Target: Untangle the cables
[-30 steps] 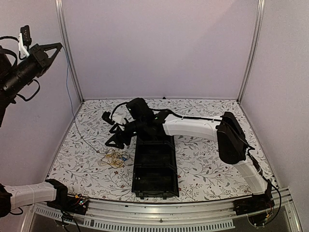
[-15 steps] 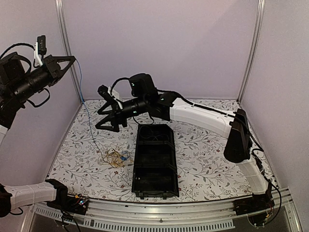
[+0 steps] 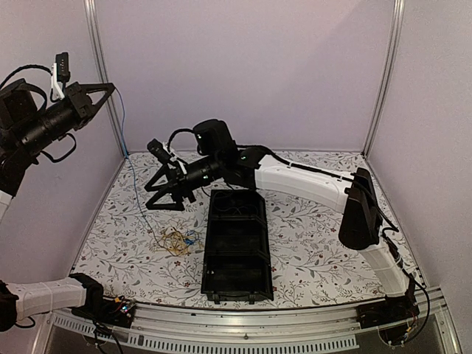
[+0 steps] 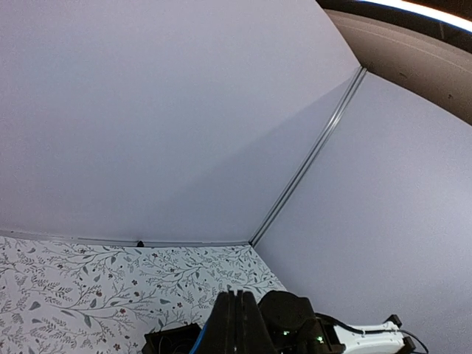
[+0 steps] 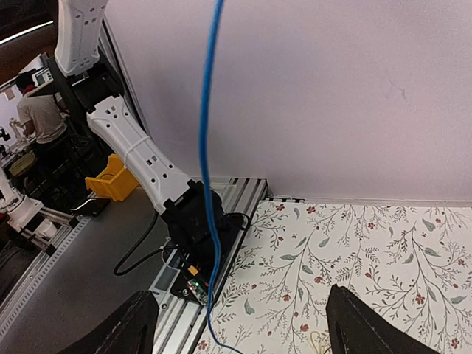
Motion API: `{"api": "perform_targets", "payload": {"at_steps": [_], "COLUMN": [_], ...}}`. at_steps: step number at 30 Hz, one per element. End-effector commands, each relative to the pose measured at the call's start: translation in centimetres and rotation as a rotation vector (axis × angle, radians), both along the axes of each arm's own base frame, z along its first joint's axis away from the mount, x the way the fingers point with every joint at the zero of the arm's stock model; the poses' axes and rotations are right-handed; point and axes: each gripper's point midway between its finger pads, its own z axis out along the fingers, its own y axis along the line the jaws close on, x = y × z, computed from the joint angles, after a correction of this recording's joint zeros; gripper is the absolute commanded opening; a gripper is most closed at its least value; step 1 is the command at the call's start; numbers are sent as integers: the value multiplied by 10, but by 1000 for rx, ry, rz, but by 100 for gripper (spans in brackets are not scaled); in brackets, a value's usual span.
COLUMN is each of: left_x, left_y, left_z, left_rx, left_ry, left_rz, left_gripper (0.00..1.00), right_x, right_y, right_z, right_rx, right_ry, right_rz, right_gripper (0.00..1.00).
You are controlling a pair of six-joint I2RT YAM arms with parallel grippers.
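Separation step: your left gripper (image 3: 111, 87) pinches the blue cable (image 3: 131, 173) aloft. The right gripper (image 3: 147, 199) is spread beside it. Next, grip lower, above the tangle (image 3: 175, 240) near the table (image 3: 317, 251)'s left edge.

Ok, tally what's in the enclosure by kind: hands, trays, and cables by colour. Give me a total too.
hands: 2, the left hand and the right hand
blue cable: 1, pinched in the shut left hand
yellow cable bunch: 1
black tray: 1
Total: 5
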Motion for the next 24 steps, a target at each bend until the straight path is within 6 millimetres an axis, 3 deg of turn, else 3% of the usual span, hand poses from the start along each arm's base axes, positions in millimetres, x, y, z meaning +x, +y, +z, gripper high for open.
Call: {"api": "perform_targets", "payload": {"at_steps": [1,9,18,24], "left_x": [-5,-3,-3,-5], "left_y": [-3,-1,0,3], "left_z": [11,9,7,6], "left_rx": [-17,-13,-16,-14], "left_ry": [-37,-31,-24,-26], "left_rz": [-19,-3,2,12], "left_gripper": [0,0,0,0], "right_x": [14,-14,-33,-37], "right_y": [22,26,25,24], "right_z": [-29,-36,-28,-25], "right_rx": [-36,-37,-35,-36], "right_ry": [8,29,61,73], "right_rz": [-114,-16,40,50], "right_gripper": [82,62,55,25]}}
